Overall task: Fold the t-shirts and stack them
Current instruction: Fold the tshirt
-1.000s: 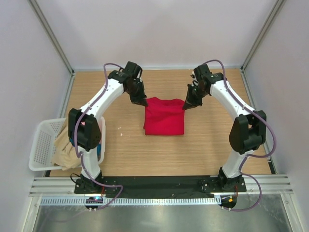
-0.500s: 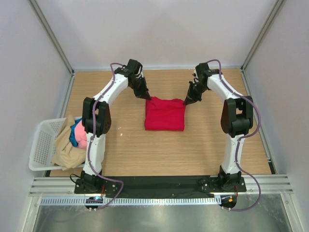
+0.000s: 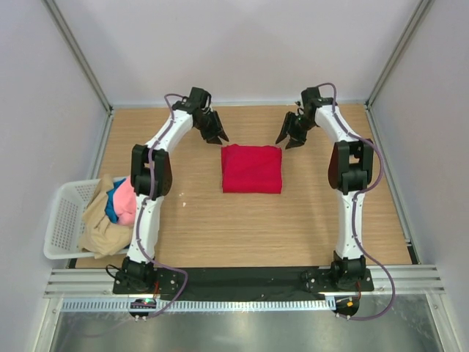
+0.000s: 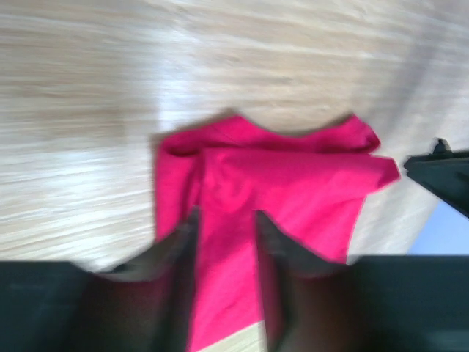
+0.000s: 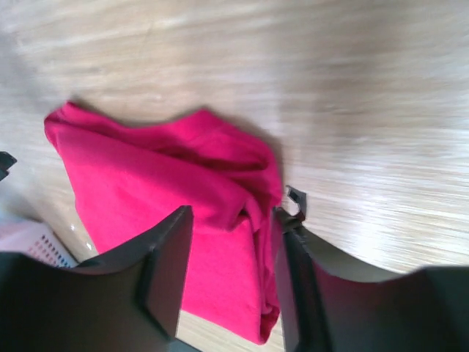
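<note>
the top view looks steeply down from above and behind the arm bases, holding the whole pale wooden table (image 3: 220, 235). the wrist views sit close, looking past the left gripper (image 4: 225, 216) from the far left and the right gripper (image 5: 231, 220) from the far right. all three share the folded bright red cloth shirt (image 3: 251, 169).

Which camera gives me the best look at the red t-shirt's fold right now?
Top external: the whole red t-shirt lies unobstructed, a neat rectangle. Both wrist views are somewhat blurred, and their own fingers cover part of it.
</note>
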Controlling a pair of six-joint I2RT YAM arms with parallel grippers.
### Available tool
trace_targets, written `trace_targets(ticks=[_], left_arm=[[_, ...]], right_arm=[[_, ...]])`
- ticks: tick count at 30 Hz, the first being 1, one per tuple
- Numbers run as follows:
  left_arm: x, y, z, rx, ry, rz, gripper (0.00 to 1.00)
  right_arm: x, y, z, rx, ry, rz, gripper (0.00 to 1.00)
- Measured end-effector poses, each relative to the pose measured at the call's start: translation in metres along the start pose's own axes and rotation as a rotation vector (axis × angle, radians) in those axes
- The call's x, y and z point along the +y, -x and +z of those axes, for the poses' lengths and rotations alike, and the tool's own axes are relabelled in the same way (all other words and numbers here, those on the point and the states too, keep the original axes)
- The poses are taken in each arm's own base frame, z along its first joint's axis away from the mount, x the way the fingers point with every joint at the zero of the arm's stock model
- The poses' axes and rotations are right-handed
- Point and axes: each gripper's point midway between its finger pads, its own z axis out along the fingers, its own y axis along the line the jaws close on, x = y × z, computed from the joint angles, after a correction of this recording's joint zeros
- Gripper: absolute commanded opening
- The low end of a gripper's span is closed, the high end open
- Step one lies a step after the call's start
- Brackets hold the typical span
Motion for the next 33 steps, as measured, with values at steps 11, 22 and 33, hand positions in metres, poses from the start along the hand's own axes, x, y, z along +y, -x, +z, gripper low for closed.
trace_targets(ticks=[11,22,33], left_arm=[[0.001,-0.004,-0.047,-0.044,0.021,0.003,0.45],[-0.026,-0.119,-0.044,0.149,-0.099,0.099,0.31],[-0.058,-0.086,0.0,0.117,-0.267,0.112,0.26]], right_arm=[[-0.004,-0.034,-0.051,-0.004,-0.014,-0.01,0.51],[0.016,-0.106,-0.027,0.083,0.159,0.032,0.15],[0.034,-0.048,0.032,-0.008,0.339,0.138,0.01]])
